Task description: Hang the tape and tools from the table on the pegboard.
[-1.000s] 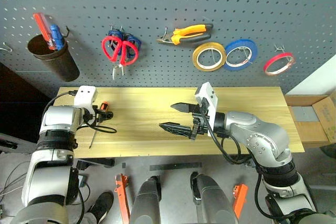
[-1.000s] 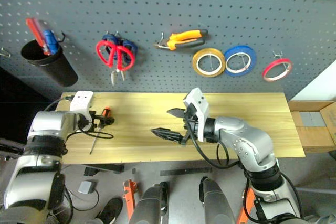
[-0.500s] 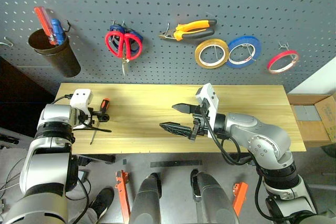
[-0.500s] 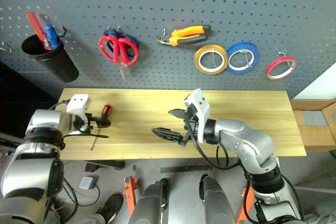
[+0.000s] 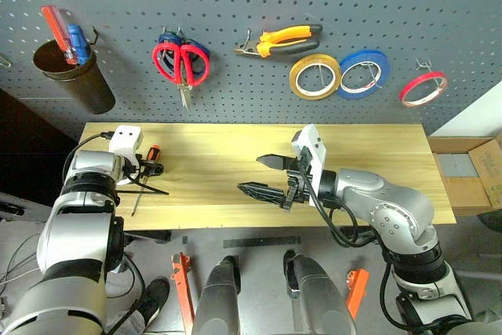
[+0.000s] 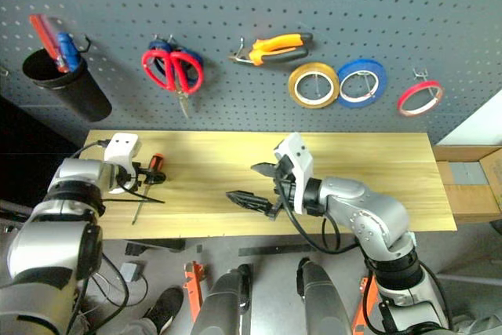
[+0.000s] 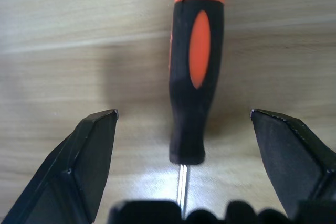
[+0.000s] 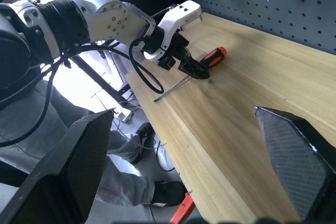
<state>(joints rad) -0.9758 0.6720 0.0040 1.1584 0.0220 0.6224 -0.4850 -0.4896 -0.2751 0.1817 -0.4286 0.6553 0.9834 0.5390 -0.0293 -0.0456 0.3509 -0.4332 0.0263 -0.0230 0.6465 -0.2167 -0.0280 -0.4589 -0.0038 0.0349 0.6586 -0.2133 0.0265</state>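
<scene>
Orange and black, the screwdriver (image 7: pixel 191 72) lies flat on the desk (image 5: pixel 220 170), its handle straight ahead of the left end effector (image 5: pixel 149 173) and between the two spread fingers (image 7: pixel 89 156). Neither finger touches it; the end effector is released and holds nothing. The thin shaft runs back beneath the end effector toward the desk's near edge, and its tip ends close to that edge.

The right end effector (image 5: pixel 263 176) hangs over the middle of the desk, well apart from the screwdriver, pointing toward the left one, its fingers likewise spread wide and holding nothing.

Between the two end effectors the wood is bare, and beyond the right arm the desk runs bare to its far right end.

Behind both, on the pegboard (image 5: pixel 251 45), hang the red-handled scissors (image 5: pixel 179 64) over a blue-handled pair, the orange-handled pliers (image 5: pixel 284 39), a yellow tape roll (image 5: pixel 314 76), a blue tape roll (image 5: pixel 363 73) and, farthest right, the red tape (image 5: pixel 423 89). Up and to the left of the left end effector a dark cup (image 5: pixel 74 76) hangs on the board with a red screwdriver (image 5: pixel 55 27) and a blue screwdriver (image 5: pixel 77 41) standing in it.

Past the desk's right end sits an open cardboard box (image 5: pixel 469 174).
</scene>
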